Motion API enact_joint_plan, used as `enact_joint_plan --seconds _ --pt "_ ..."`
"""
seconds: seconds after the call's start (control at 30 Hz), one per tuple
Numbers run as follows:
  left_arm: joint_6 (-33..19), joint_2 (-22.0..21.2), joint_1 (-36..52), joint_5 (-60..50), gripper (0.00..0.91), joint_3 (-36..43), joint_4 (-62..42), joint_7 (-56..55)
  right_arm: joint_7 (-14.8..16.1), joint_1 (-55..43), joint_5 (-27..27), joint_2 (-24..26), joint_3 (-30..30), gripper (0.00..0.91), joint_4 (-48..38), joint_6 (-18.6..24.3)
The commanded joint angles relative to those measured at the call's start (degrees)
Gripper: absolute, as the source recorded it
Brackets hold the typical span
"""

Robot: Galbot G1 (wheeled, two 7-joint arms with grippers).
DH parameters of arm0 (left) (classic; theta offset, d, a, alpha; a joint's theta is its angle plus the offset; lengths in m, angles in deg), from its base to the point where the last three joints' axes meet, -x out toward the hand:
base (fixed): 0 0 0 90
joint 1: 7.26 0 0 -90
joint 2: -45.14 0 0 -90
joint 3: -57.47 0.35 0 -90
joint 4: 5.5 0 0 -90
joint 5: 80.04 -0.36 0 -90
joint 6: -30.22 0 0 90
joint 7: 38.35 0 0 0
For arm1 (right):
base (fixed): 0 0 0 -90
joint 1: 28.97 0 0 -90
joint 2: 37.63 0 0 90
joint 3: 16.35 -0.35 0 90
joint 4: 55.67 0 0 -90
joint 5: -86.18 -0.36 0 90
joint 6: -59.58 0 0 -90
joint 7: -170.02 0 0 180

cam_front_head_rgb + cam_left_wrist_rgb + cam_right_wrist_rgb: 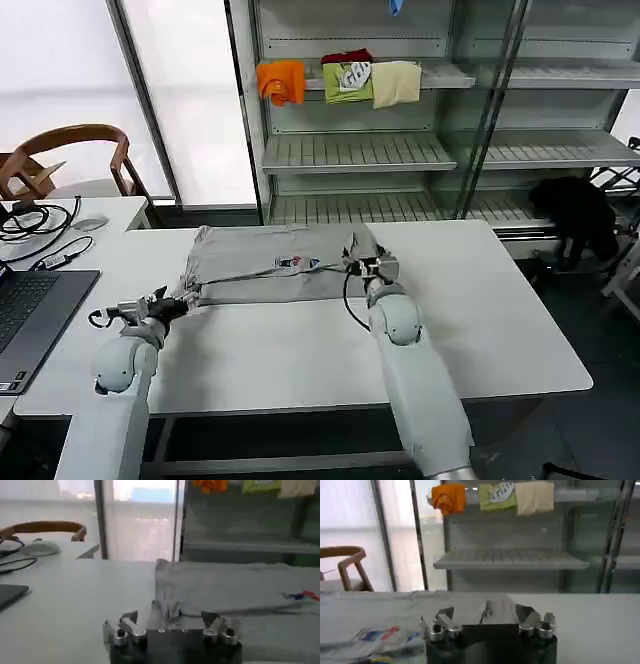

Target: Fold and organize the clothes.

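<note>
T-shirt [270, 262] lies partly folded across the far half of the table [300, 350]; left gripper [178, 303] is at its near-left corner, right gripper [372, 268] at its right edge, both open, seemingly for another fold.

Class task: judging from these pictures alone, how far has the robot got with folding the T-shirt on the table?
Done: the light grey cotton T-shirt lies on the white table as a flattened band, chest print up, apparently folded once.
In hand: nothing yet; the left tool is open at its near left corner; the right tool is open at its right end.
Left: probably further folds, then putting it away, perhaps on the metal shelves.
</note>
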Motion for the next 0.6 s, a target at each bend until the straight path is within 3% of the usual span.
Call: enact_joint_plan --seconds 0.03,0.07,0.13,0.27,0.3,0.33,0.37,0.6 --pt "2.55 0.2 -2.42 -2.8 0.393 0.15 0.33 0.15 -1.3 6.47 -2.04 6.45 -0.57 0.907 7.27 -4.94" --pt "2.53 0.16 -2.48 -2.74 0.232 0.07 0.38 0.18 -1.38 6.62 -2.06 6.49 -0.69 0.907 7.36 -4.94" --pt "2.51 0.09 -2.51 -2.73 0.05 0.0 0.56 0.22 -1.56 7.04 -2.09 6.76 -1.03 0.907 7.74 -4.92" --pt "2.48 -0.05 -2.4 -2.72 0.01 -0.03 0.62 0.27 -1.83 7.5 -2.32 7.61 -1.23 0.897 7.72 -4.9" --pt "2.48 -0.14 -2.35 -2.76 0.02 -0.06 0.59 0.27 -1.9 7.56 -2.38 7.71 -1.31 0.846 7.69 -4.9" --pt "2.48 -0.25 -2.34 -2.74 0.01 -0.06 0.67 0.28 -2.15 7.69 -2.86 7.89 -1.53 0.262 7.65 -4.88" --pt "2.48 -0.3 -2.37 -2.76 0.01 -0.05 0.74 0.29 -1.96 7.82 -2.89 8.02 -1.74 0.02 7.64 -4.87" --pt "2.49 -0.23 -2.6 -2.92 0.01 0.04 1.58 0.69 0.37 8.25 -3.22 8.92 -1.44 0.0 7.21 -4.81"
